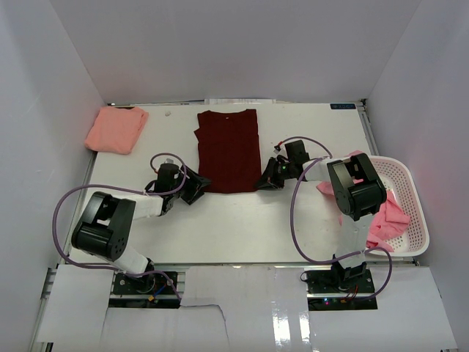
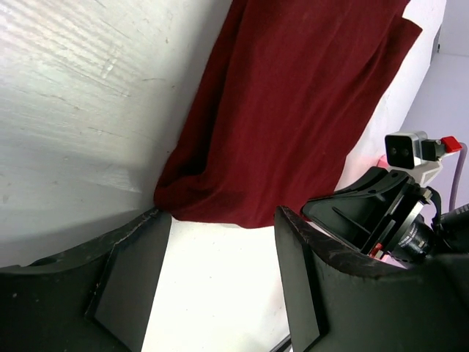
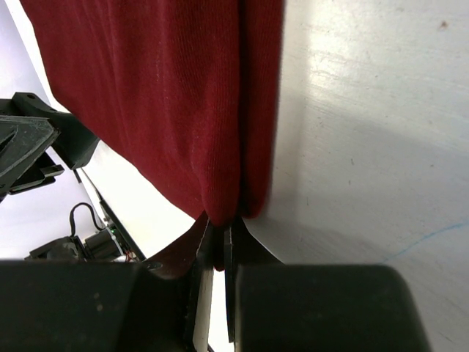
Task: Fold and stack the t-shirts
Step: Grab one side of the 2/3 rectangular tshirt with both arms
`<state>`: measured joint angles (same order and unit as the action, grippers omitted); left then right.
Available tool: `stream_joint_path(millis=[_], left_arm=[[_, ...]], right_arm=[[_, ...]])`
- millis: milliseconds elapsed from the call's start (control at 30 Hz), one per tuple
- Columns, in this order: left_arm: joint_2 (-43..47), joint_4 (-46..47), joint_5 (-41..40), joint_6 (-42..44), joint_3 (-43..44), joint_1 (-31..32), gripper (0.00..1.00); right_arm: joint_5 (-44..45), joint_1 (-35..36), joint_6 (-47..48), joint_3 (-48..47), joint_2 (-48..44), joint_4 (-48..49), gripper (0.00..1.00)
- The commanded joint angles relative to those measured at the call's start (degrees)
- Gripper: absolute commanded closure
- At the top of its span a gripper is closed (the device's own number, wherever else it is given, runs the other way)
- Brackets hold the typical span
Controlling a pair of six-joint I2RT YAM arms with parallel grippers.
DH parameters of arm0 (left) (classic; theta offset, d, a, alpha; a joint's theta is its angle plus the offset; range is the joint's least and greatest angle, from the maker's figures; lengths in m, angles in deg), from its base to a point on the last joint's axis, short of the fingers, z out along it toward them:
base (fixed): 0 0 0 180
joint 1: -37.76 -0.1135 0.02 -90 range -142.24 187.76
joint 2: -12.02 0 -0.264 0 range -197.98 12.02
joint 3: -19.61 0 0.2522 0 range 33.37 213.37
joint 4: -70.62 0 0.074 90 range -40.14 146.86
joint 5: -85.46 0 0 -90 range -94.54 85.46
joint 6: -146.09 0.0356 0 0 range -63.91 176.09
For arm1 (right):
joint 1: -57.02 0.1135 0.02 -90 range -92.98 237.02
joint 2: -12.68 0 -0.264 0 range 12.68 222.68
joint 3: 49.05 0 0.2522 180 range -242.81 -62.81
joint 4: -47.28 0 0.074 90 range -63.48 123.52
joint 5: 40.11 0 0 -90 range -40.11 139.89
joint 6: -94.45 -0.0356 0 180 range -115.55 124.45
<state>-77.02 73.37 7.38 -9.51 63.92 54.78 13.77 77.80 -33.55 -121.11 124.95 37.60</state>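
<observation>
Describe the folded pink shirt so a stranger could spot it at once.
On the white table, look to the far left corner. The salmon t-shirt lies there alone, folded square; the maroon t-shirt lies long mid-table, and the brighter pink t-shirts are heaped in the basket.

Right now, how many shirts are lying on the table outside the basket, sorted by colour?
maroon shirt: 1
salmon shirt: 1
Total: 2
The pink cloth spilling from the basket is too bunched to count.
</observation>
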Motion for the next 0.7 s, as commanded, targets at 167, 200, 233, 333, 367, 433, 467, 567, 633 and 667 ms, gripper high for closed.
stream_joint_path(millis=[167, 200, 233, 333, 367, 433, 467, 567, 633, 667], left_arm=[[-2.4, -17.0, -8.2, 2.9, -4.5, -0.1, 0.31], [-2.5, -17.0, -8.2, 2.8, -4.4, -0.1, 0.33], [-3.2, -17.0, -8.2, 3.0, -4.3, -0.2, 0.34], [-4.0, -16.4, -8.1, 3.3, -3.8, -0.5, 0.52], [-4.1, -15.2, -8.1, 3.2, -4.0, -0.6, 0.59], [-4.6, -14.4, -8.1, 3.0, -4.3, -0.8, 0.63], [-4.7, -14.4, -8.2, 3.1, -4.2, -1.3, 0.63], [-5.0, -14.8, -9.0, 3.3, -4.0, -1.7, 0.63], [-4.6, -14.3, -9.2, 2.8, -4.4, -1.8, 0.63], [-4.5, -14.2, -9.3, 2.7, -4.6, -1.7, 0.63]], right_arm=[[1.5, 0.4, 0.9, -0.8, 1.4, 0.6, 0.92], [1.4, 0.4, 1.0, -0.8, 1.4, 0.6, 0.92], [1.4, 0.4, 1.0, -0.8, 1.4, 0.6, 0.92], [1.3, 0.4, 1.1, -0.6, 1.2, 0.5, 0.92], [1.3, 0.4, 1.2, -0.6, 1.2, 0.5, 0.92], [1.3, 0.4, 1.3, -0.6, 1.1, 0.6, 0.92], [1.3, 0.4, 1.3, -0.6, 1.1, 0.5, 0.92], [1.1, 0.4, 1.3, -0.5, 1.1, 0.6, 0.92], [1.1, 0.4, 1.4, -0.3, 1.0, 0.5, 0.92], [1.1, 0.4, 1.5, -0.3, 0.9, 0.6, 0.92]])
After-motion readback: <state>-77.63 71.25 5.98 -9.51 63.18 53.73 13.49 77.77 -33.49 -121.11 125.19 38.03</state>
